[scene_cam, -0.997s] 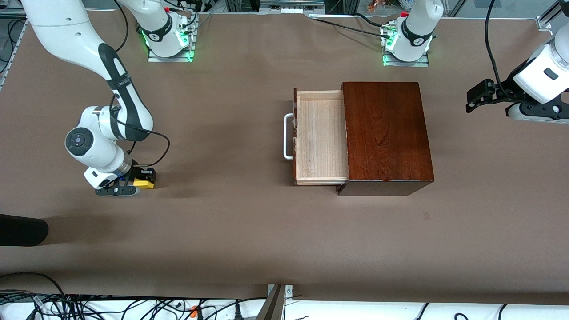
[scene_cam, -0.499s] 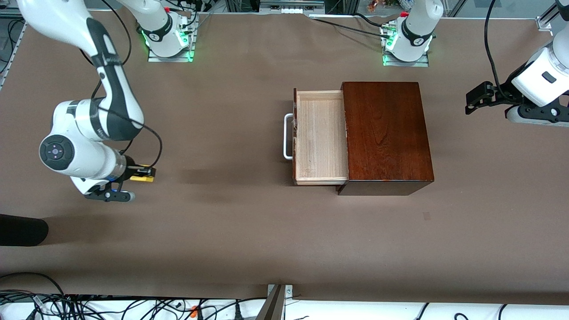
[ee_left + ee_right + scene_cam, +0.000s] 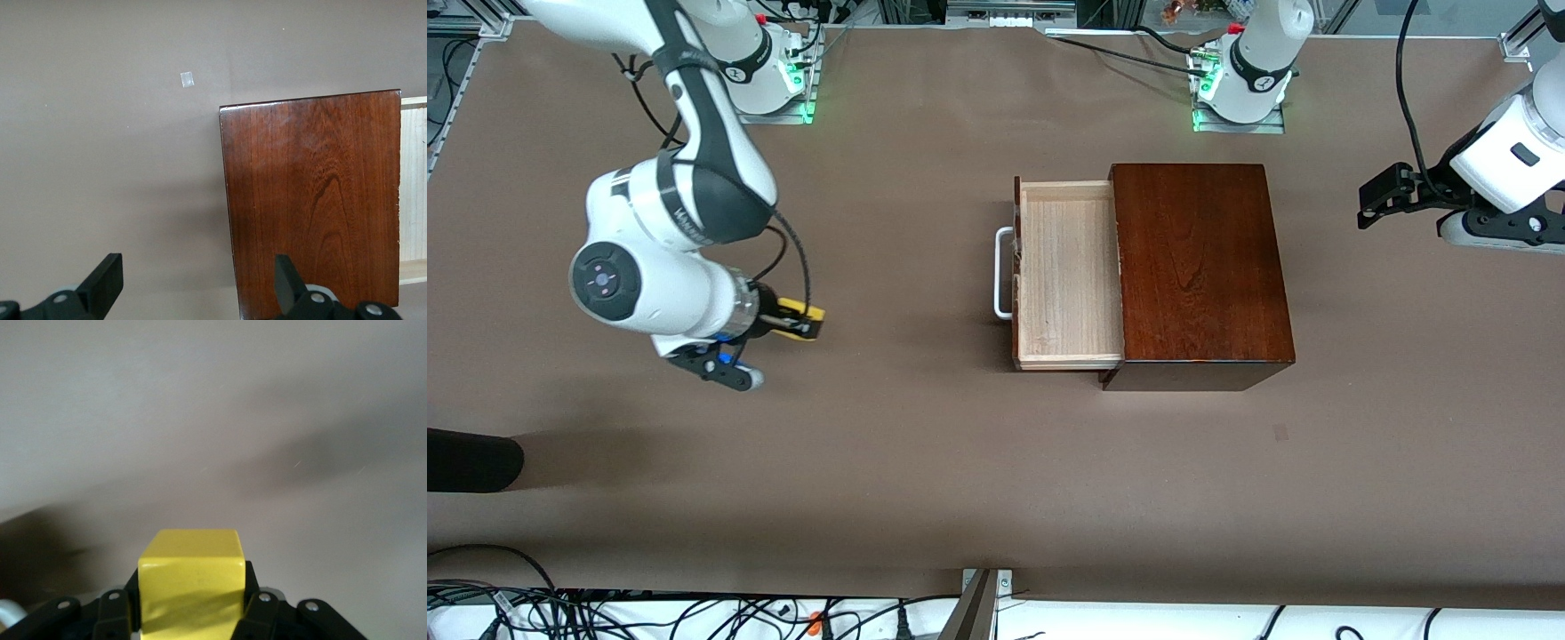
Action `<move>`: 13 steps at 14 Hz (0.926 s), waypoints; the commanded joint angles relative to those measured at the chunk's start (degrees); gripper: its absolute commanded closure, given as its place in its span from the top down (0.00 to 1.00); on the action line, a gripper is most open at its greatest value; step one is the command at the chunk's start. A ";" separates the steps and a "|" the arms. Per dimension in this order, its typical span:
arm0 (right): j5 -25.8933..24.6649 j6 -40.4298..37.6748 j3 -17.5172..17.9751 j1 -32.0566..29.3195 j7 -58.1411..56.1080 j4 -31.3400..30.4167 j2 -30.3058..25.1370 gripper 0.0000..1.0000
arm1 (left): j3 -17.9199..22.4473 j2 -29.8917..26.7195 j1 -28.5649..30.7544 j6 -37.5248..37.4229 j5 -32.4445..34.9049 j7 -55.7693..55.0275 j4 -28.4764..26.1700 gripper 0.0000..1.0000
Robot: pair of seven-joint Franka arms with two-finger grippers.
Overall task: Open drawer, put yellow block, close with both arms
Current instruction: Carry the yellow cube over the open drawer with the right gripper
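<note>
The drawer (image 3: 1069, 271) stands pulled out of the dark-brown wooden box (image 3: 1199, 267), and its pale tray is empty. Its white handle (image 3: 1003, 271) faces the right arm's end of the table. My right gripper (image 3: 805, 323) is shut on the yellow block (image 3: 800, 320) and holds it in the air over bare table in front of the drawer, well short of the handle. The block fills the jaws in the right wrist view (image 3: 190, 580). My left gripper (image 3: 1376, 197) is open and empty and waits in the air past the box's closed end. Its wrist view shows the box top (image 3: 313, 200).
A black object (image 3: 471, 460) lies at the table's edge at the right arm's end. Cables run along the edge nearest the front camera. A small tape mark (image 3: 1280, 433) is on the table, nearer the front camera than the box.
My right gripper has lifted the yellow block off the table and carried it toward the drawer. The left arm has barely moved.
</note>
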 commanded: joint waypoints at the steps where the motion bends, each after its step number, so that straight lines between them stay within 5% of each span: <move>1: 3.14 -2.64 -0.33 4.12 11.04 5.07 0.72 0.15 | -0.13 0.23 0.10 0.20 0.58 1.23 0.70 1.00; 5: 7.54 -2.55 -0.33 9.57 28.01 7.89 0.90 0.15 | -0.04 0.32 0.10 0.20 0.49 1.23 0.70 1.00; 13: 7.20 5.35 -0.42 23.19 61.42 9.56 2.57 0.16 | -0.04 0.32 0.10 0.03 0.41 0.80 0.70 1.00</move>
